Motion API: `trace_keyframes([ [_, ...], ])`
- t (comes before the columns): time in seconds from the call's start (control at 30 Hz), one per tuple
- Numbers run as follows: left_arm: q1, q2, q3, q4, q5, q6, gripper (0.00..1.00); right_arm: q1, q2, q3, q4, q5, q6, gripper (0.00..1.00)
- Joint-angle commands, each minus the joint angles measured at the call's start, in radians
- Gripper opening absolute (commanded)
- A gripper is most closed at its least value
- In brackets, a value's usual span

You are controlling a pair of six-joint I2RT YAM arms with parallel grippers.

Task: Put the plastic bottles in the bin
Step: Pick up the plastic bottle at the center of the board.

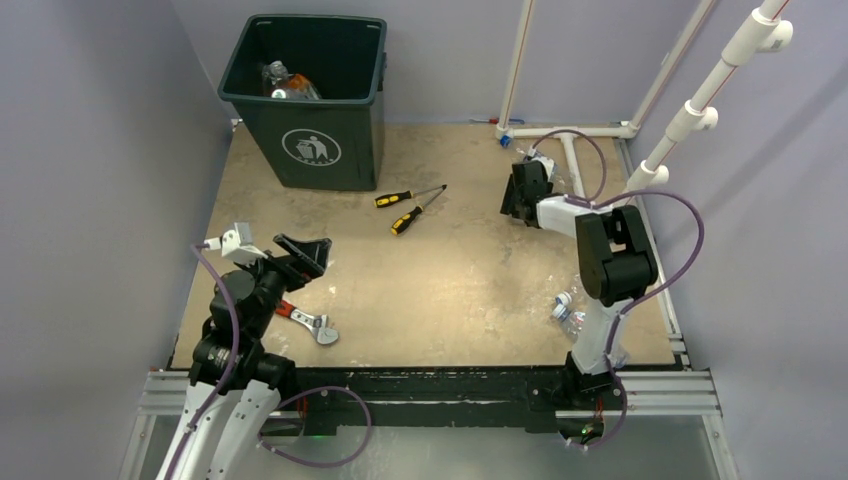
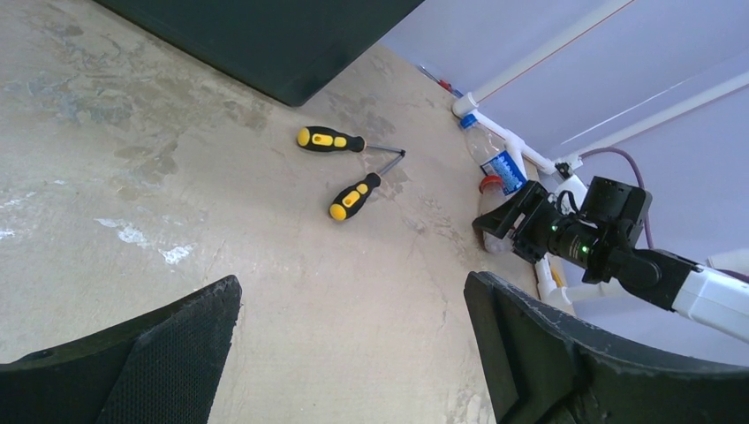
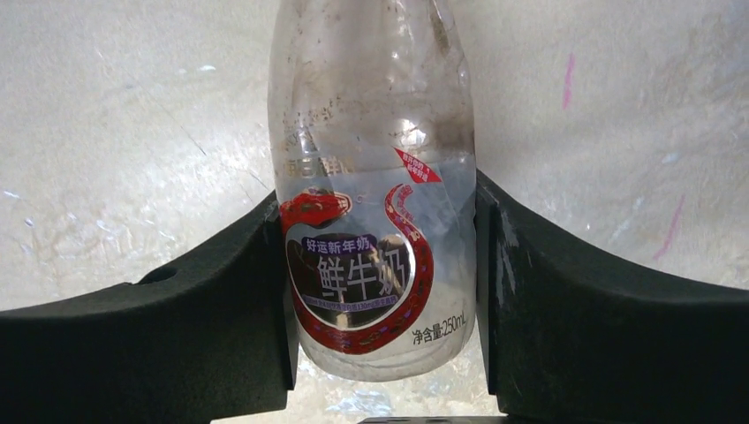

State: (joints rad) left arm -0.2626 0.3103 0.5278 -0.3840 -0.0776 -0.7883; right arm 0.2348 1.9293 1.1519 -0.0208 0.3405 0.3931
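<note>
The dark green-grey bin point(image 1: 340, 105) stands at the back left, with bottles point(image 1: 285, 82) inside it. My right gripper point(image 1: 523, 196) is at the back right, shut on a clear bottle with a red label point(image 3: 375, 221); both pads press its sides just above the table. The left wrist view shows its red cap point(image 2: 491, 185). A blue-labelled bottle point(image 2: 500, 164) lies just beyond it by the white pipe. More bottles point(image 1: 567, 308) lie beside the right arm's base. My left gripper point(image 1: 305, 254) is open and empty above the table's left side, and its fingers point(image 2: 177, 344) are wide apart.
Two yellow-and-black screwdrivers point(image 1: 410, 205) lie mid-table in front of the bin. A red-handled wrench point(image 1: 310, 322) lies near the left arm. White pipes point(image 1: 575, 130) run along the back right corner and right edge.
</note>
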Motion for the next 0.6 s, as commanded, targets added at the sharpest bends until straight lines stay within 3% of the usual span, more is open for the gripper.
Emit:
trace_keyframes([
  [0.0, -0.003, -0.001, 0.003, 0.016, 0.015, -0.021, 0.98, 0.018, -0.103, -0.075, 0.083, -0.007, 0.011, 0.45],
  [0.27, -0.003, 0.069, -0.004, 0.1, 0.095, -0.024, 0.99, 0.368, -0.544, -0.327, 0.399, -0.041, -0.11, 0.41],
  [0.43, -0.003, 0.113, -0.011, 0.307, 0.214, -0.02, 0.99, 0.476, -0.851, -0.504, 0.535, -0.313, -0.109, 0.41],
  [0.57, -0.003, 0.149, 0.004, 0.528, 0.341, -0.008, 0.99, 0.533, -1.007, -0.611, 0.615, -0.532, -0.078, 0.39],
])
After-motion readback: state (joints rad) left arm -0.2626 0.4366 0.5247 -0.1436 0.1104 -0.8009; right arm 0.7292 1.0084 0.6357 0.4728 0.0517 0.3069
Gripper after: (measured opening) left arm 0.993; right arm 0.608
